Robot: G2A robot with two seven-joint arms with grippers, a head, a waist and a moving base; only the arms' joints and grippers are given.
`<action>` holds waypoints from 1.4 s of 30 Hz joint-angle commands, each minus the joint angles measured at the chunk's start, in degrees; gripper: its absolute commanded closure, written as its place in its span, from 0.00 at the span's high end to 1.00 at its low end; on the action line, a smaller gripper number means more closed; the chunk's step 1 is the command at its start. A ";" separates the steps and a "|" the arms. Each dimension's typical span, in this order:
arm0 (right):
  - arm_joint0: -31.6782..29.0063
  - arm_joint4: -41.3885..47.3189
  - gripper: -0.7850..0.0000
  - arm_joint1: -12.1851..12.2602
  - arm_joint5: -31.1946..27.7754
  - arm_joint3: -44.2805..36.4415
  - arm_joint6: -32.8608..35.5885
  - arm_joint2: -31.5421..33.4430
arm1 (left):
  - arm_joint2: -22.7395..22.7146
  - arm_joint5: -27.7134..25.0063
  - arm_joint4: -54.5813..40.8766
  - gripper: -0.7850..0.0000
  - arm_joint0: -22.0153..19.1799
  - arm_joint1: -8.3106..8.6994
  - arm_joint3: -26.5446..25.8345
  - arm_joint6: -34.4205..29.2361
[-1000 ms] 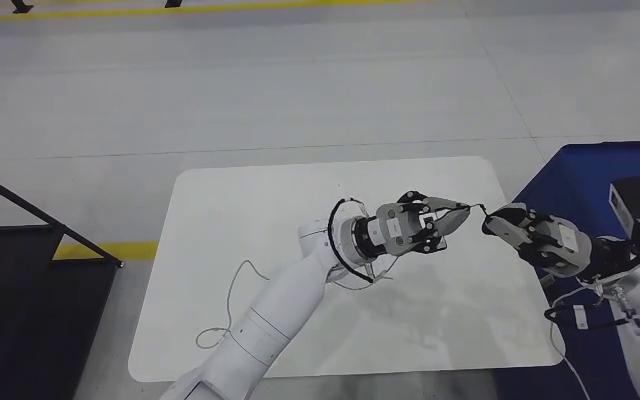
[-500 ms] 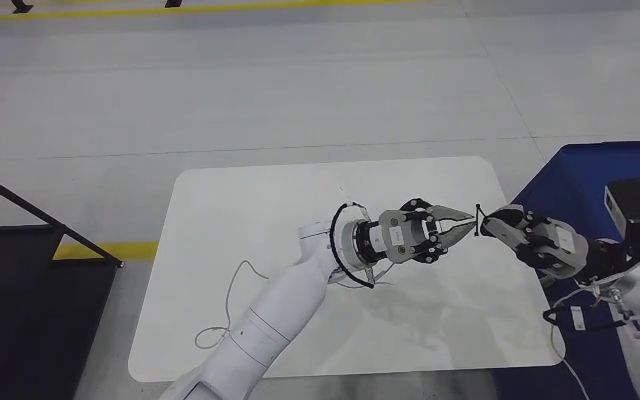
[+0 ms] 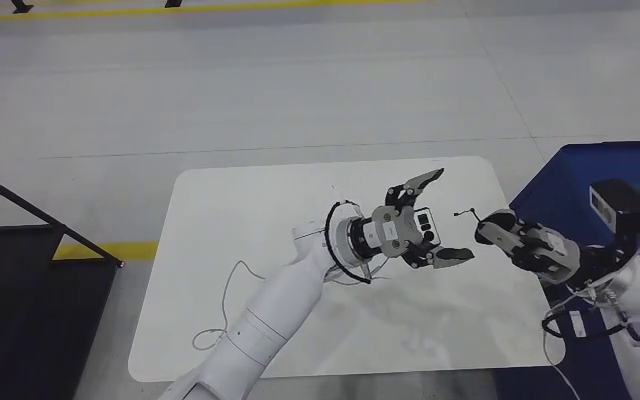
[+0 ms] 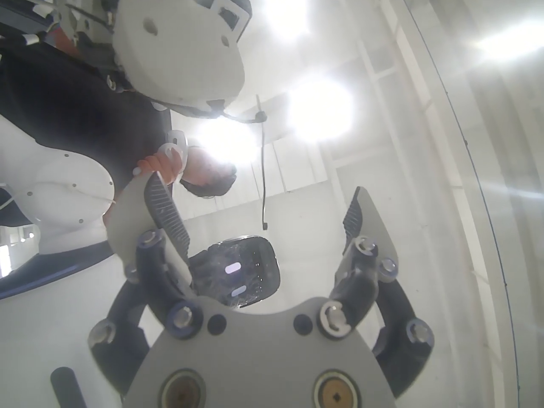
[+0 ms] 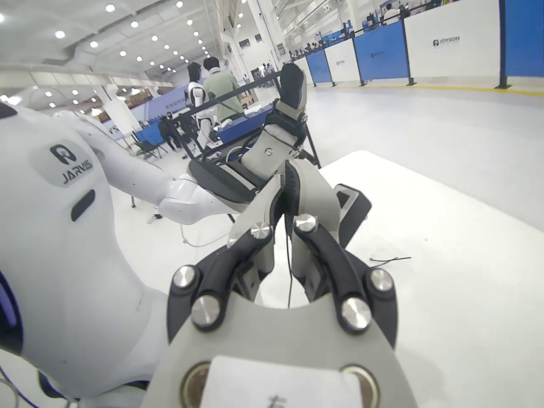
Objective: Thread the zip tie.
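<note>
Top view: my left gripper point(image 3: 452, 214), pinched on the zip tie point(image 3: 463, 212) half a second ago, now has its fingers spread wide. The tie hangs at its 3 o'clock, above the desk point(image 3: 250, 250), in the right gripper point(image 3: 485, 226).

Left wrist view: one tie, its strand crossing its head. I judge it threaded, though I can't confirm it.

Right wrist view: the right fingers are clamped on the tie, and one thin dark strand point(image 5: 389, 260) lies on the desk.

Count: two grippers, one held tie.
</note>
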 commanded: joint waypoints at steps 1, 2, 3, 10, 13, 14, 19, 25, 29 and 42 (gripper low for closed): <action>0.39 6.24 0.00 0.36 3.70 0.38 3.79 0.29 | -1.48 -1.65 2.74 1.00 -0.40 0.50 0.12 0.32; 0.72 8.43 0.00 0.51 5.12 0.85 5.39 0.63 | -2.08 -1.95 3.70 1.00 -0.33 0.76 0.22 0.01; 0.95 11.00 0.00 0.63 6.83 1.31 6.78 0.68 | -2.78 -2.05 3.96 1.00 -0.21 0.98 0.27 -0.50; 2.33 18.90 0.00 0.94 12.34 2.88 11.05 0.97 | -5.50 -4.47 6.24 1.00 -0.34 1.77 0.64 -0.97; 2.33 18.90 0.00 0.94 12.34 2.88 11.05 0.97 | -5.50 -4.47 6.24 1.00 -0.34 1.77 0.64 -0.97; 2.33 18.90 0.00 0.94 12.34 2.88 11.05 0.97 | -5.50 -4.47 6.24 1.00 -0.34 1.77 0.64 -0.97; 2.48 23.80 0.00 0.80 18.15 1.74 9.42 0.55 | -5.18 -21.91 30.33 1.00 -0.70 3.23 -4.43 5.07; 4.89 31.95 0.00 0.84 28.76 4.22 9.88 -0.04 | -4.25 -43.93 55.80 1.00 2.22 4.92 -6.10 7.99; 4.89 31.95 0.00 0.84 28.76 4.22 9.88 -0.04 | -4.25 -43.93 55.80 1.00 2.22 4.92 -6.10 7.99; 5.47 43.77 0.00 0.47 46.43 3.43 7.83 -2.39 | -2.07 -68.20 88.88 1.00 4.97 5.16 -9.44 30.57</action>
